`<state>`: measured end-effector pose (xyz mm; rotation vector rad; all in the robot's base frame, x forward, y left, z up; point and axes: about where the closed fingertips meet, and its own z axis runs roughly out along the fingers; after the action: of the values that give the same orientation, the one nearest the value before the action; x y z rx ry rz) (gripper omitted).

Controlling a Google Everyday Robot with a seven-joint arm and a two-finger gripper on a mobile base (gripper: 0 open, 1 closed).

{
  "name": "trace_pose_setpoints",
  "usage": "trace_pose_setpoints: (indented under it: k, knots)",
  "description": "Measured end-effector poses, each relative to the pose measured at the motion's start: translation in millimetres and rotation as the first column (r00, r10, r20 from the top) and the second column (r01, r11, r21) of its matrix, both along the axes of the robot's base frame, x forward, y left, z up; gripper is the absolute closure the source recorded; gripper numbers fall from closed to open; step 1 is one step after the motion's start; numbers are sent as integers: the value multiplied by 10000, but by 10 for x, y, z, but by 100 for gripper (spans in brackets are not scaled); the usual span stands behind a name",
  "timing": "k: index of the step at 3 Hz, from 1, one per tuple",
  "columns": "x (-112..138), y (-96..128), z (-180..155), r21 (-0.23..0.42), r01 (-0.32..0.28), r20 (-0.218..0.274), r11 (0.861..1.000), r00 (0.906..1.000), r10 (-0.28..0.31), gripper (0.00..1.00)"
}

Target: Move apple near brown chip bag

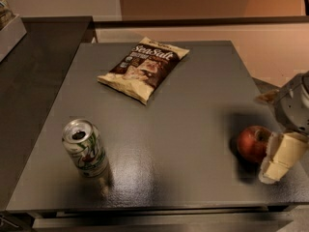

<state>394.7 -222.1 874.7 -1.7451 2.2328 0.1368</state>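
Camera view shows the apple (253, 144) resting on the dark surface (193, 105) near its front right corner, well apart from the chip bag (145, 66), which lies flat toward the far left. The end effector (279, 157) is low at the right edge, still above the apple's right side. It is open, not clenched on the fruit. A can (86, 149) stands upright at the front left, off the straight line between apple and chip bag. By my reading the task is at its start: the approach is still under way, and the apple is not lifted and sits nowhere near its goal. Left to do are a secure grasp, a carry across the surface toward the far left, and a set-down just beside the chip bag.
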Motion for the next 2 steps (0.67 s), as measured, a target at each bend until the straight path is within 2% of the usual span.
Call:
trace_pose_setpoints:
  k: [1, 2]
  knots:
    - [-30, -6, -63, 84, 31, -29, 10000, 10000, -31, 0]
    - [-62, -7, -122, 138, 77, -55, 9999, 10000, -77, 18]
